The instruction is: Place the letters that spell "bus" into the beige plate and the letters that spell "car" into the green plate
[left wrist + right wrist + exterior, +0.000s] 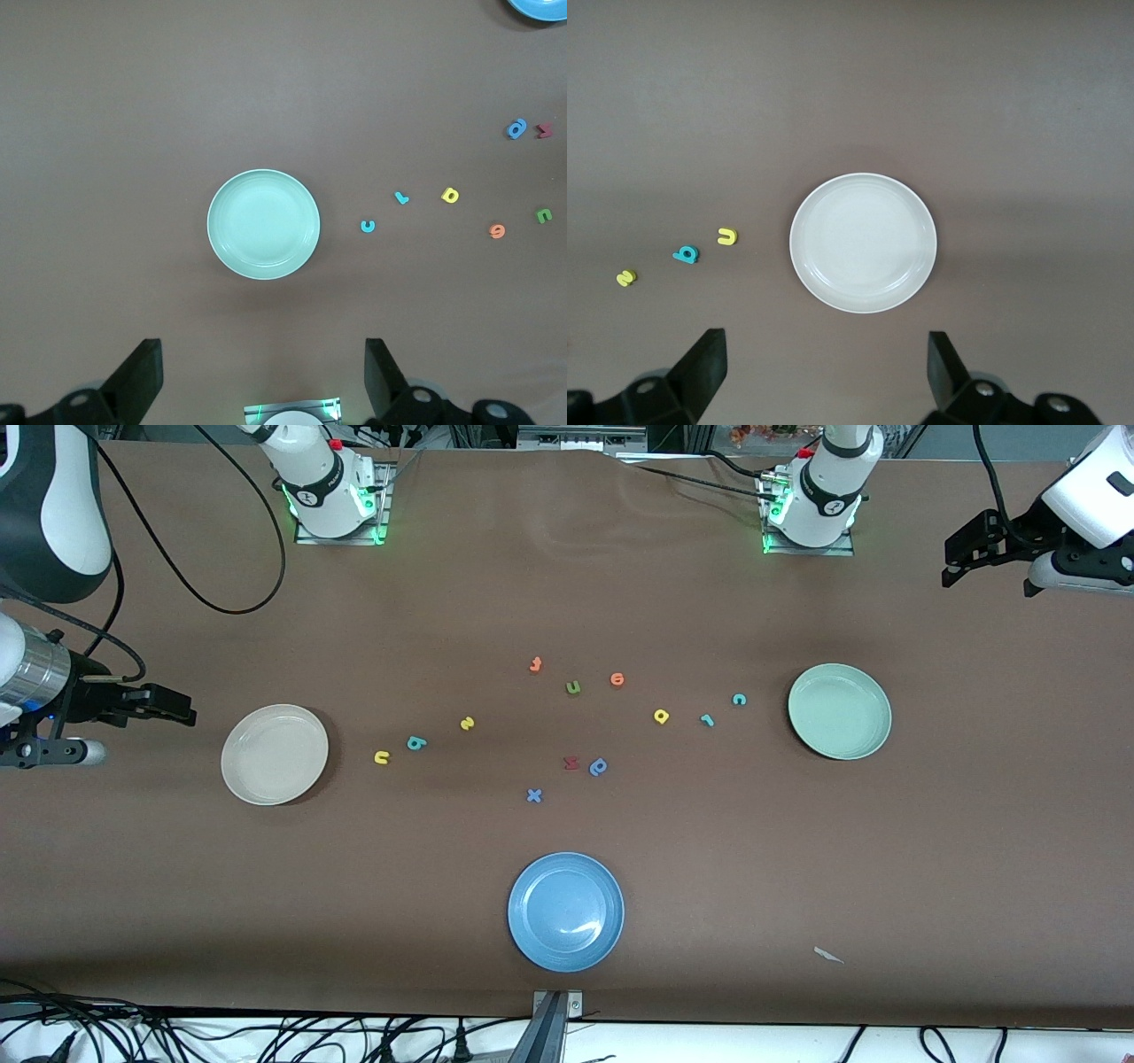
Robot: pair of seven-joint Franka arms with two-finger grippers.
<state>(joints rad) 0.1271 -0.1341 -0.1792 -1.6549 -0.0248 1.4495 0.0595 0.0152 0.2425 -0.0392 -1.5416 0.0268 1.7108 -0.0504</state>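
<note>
I am holding my left gripper and right gripper spread wide, gripping nothing, one hanging at each end of the table. The beige plate and green plate are sitting bare near those ends. Three "bus" letters are lying beside the beige plate, three "car" letters beside the green; about six other letters, I think, are lying mid-table.

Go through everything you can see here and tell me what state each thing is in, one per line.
beige plate: empty
green plate: empty
blue plate: empty
teal b, yellow u, yellow s: loose on the table beside the beige plate
teal c, teal r, yellow a: loose on the table beside the green plate
left gripper: open, holding nothing
right gripper: open, holding nothing
</note>
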